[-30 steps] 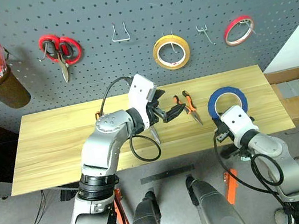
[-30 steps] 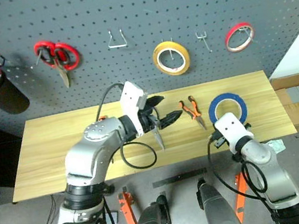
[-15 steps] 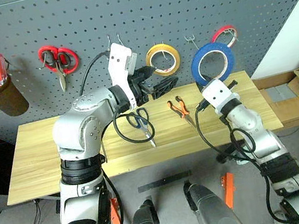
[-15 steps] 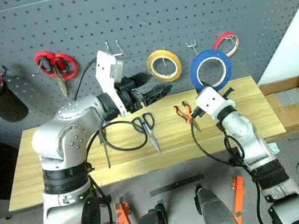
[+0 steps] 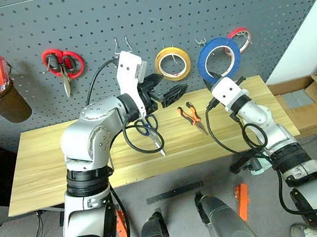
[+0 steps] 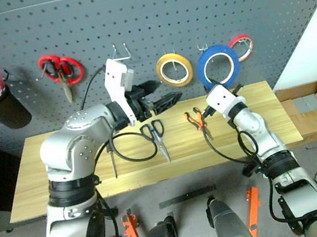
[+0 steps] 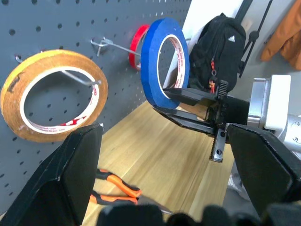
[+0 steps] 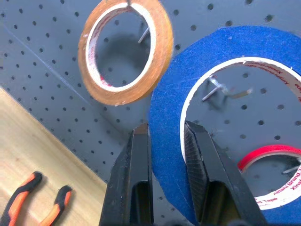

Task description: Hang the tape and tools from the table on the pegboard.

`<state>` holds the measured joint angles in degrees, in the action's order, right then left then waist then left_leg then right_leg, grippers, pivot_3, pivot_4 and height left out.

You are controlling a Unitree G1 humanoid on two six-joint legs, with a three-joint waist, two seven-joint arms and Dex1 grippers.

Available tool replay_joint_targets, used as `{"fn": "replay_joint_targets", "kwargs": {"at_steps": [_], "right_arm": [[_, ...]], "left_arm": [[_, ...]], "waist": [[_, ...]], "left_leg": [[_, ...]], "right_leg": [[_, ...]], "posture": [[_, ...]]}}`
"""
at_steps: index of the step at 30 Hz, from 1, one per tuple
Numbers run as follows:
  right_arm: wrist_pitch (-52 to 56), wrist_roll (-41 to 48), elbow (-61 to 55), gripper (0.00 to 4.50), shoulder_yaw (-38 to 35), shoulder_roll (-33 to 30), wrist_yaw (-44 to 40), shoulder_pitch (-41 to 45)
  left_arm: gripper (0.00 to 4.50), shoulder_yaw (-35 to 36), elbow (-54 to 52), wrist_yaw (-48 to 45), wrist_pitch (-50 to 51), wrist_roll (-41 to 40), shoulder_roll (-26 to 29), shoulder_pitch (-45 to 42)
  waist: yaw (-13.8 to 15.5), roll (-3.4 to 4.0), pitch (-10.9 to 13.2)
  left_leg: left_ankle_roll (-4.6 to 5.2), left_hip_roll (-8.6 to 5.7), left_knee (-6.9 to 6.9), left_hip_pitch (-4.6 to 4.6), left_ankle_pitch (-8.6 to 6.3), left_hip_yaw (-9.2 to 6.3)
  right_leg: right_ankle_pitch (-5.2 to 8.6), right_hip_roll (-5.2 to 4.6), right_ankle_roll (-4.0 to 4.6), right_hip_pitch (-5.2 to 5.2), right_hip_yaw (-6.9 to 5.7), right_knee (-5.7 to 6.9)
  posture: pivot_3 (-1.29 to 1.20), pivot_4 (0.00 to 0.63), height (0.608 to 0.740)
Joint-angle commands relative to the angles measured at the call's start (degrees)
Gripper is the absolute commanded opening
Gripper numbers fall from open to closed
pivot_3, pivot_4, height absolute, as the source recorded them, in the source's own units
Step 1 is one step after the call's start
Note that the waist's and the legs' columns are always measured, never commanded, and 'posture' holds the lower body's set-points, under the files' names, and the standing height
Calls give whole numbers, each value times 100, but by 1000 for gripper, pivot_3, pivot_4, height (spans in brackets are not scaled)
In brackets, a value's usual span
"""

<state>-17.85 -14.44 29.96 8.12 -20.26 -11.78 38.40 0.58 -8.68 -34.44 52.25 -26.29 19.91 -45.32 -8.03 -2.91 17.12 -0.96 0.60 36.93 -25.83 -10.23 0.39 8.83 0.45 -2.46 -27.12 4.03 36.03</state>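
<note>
The grey pegboard (image 5: 199,1) fills the back of the scene, with the long wooden table (image 5: 42,157) set against its foot. The left arm is bent at the elbow and reaches level across the table toward the right; its left gripper (image 5: 174,93) hangs in the air with the fingers spread wide and nothing between them. The right arm stretches up and forward toward the board, and its right gripper (image 8: 167,136) is pinched tight on the lower rim of the blue tape (image 5: 218,59), holding the ring upright just in front of a bare metal hook (image 8: 214,89), between the yellow tape (image 5: 173,62) and the red tape (image 5: 240,34) that hang on their own hooks. On the table lie the blue-handled scissors (image 5: 150,131) and the pliers (image 5: 191,114). Print runs round the inside of the tape rolls, too small to read; the red roll's label seems to start "Xinhai".
</note>
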Motion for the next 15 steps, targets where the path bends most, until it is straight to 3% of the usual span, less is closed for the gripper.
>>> {"fn": "replay_joint_targets", "kwargs": {"at_steps": [1, 7, 15], "right_arm": [[-76, 276, 413, 600, -22, 35, -451, 326], [-97, 484, 1143, 600, -200, 18, -643, 772], [27, 652, 1205, 3272, -327, 51, -634, 732]], "left_arm": [[4500, 15, -138, 44, -135, -60, -32, -7], [4500, -63, -113, 124, -200, -30, -154, 17], [4500, -114, -101, 107, -239, -21, -133, 39]], "waist": [[0, 0, 0], [7, -1, -2], [7, 0, -3]], "left_leg": [[0, 0, 2, 0, 0, 1], [6, 0, 7, 2, 5, 0], [8, 1, 7, 3, 7, 4]], "right_leg": [[-3, 0, -1, 0, 1, 0], [-15, 2, 1, 4, 1, 0], [-20, 1, 3, 5, 5, 0]], "posture": [[-137, 210, 740], [-133, 216, 740], [-131, 218, 740]]}}
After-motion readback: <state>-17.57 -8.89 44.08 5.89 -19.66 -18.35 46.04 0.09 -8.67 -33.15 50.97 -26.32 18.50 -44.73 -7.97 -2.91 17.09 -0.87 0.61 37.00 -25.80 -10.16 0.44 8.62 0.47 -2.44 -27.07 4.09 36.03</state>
